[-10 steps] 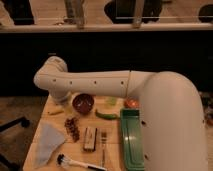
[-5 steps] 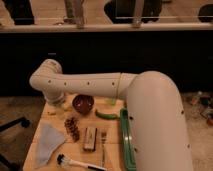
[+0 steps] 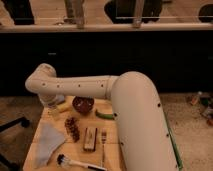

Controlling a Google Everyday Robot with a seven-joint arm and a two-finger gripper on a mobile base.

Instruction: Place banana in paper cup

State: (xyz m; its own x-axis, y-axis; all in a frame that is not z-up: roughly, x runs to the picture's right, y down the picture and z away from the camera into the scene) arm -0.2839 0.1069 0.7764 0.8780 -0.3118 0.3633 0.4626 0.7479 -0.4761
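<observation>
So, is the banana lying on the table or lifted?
Lying on the table: the banana rests flat beside the maroon bowl. The tool hangs just beside it, below the arm.

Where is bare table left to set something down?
Bare wood between the maroon bowl, dark cluster and brown box, and left of the cluster above the cloth. Crowded at back-left: the open gripper hangs by the banana. The arm hides the right side.

Our arm (image 3: 80,86) reaches left from the thick white shoulder link (image 3: 137,125) at the right, the forearm lying nearly level. At the far left it bends sharply down, and our claw (image 3: 53,102) hangs just below that bend, pointing downward, jaws spread wide.
</observation>
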